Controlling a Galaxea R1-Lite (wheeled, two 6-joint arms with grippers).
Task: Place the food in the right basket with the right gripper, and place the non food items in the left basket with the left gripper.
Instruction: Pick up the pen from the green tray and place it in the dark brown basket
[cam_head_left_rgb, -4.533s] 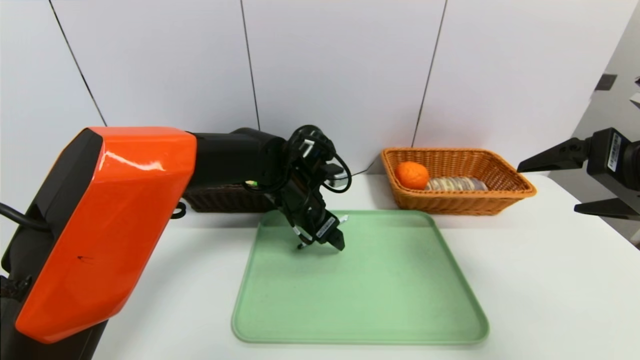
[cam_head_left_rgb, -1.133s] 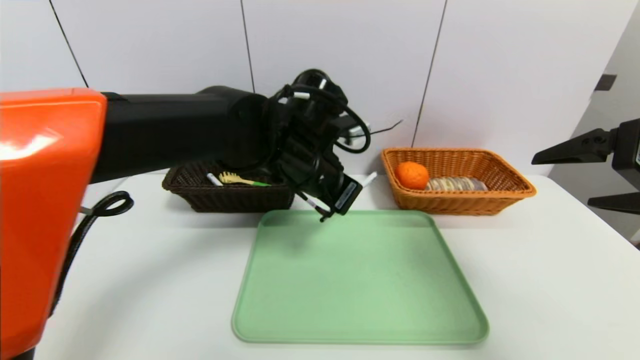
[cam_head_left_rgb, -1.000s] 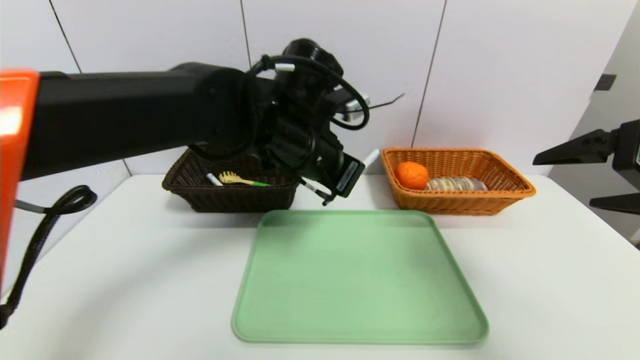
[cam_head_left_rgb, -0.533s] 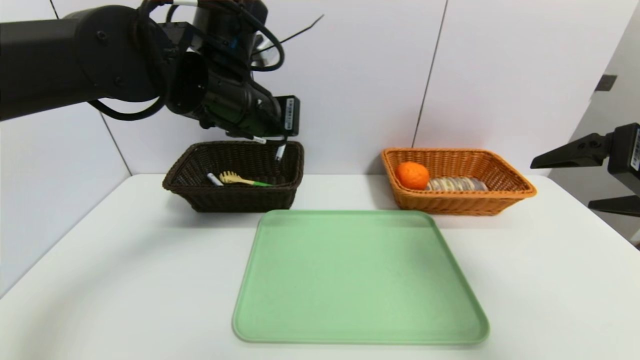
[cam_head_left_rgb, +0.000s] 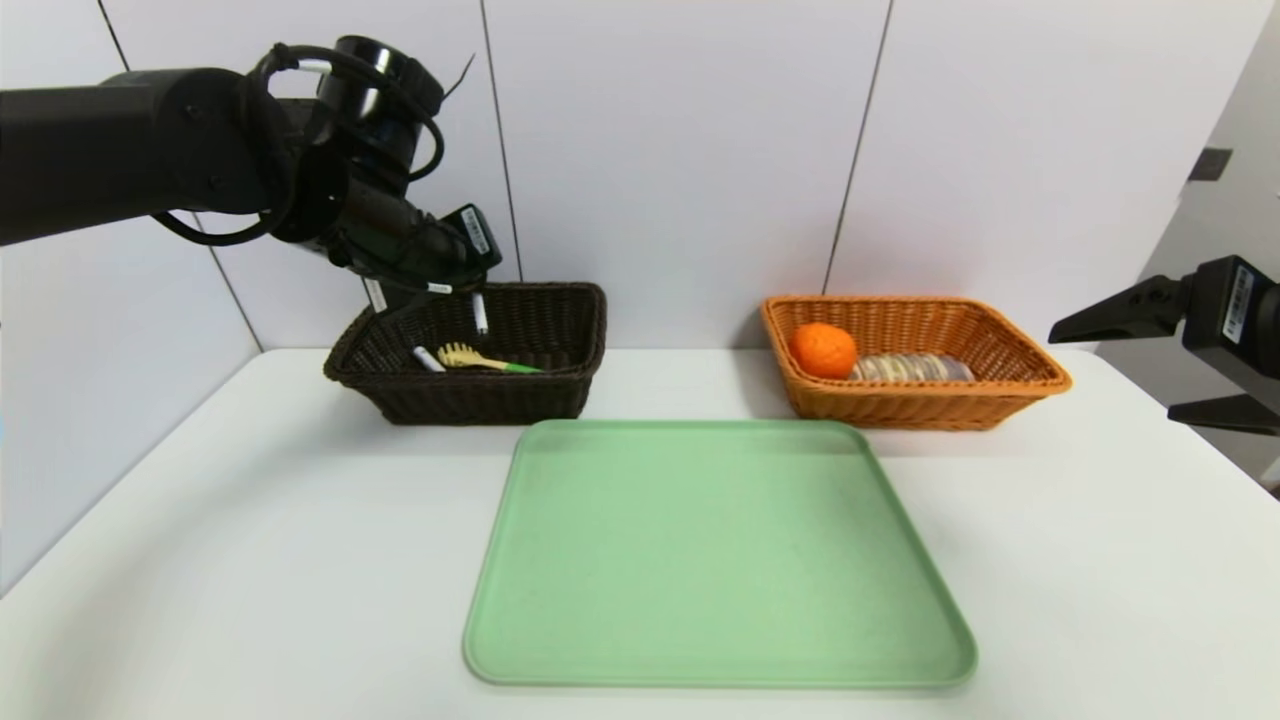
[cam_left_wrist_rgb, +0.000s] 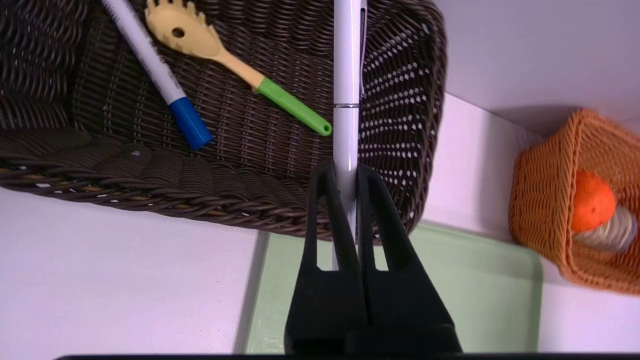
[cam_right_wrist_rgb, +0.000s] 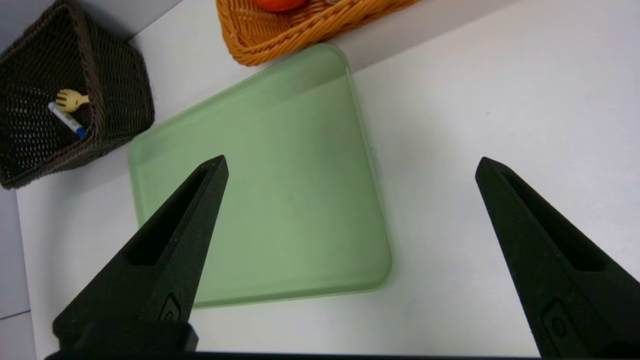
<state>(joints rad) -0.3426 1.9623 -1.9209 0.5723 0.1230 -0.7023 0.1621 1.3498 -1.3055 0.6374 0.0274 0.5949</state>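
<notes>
Pinching a thin white pen (cam_left_wrist_rgb: 346, 90), left end effector (cam_left_wrist_rgb: 344, 172) hovers above dark basket (cam_left_wrist_rgb: 250, 150).

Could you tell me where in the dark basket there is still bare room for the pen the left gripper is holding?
The left gripper holds the pen above the left basket. The floor on its tray-facing side is bare. The marker and pasta spoon crowd the other side.

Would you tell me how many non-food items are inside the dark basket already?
2: the marker and pasta spoon lie in the dark basket; the pen hangs above, held by the left gripper.
</notes>
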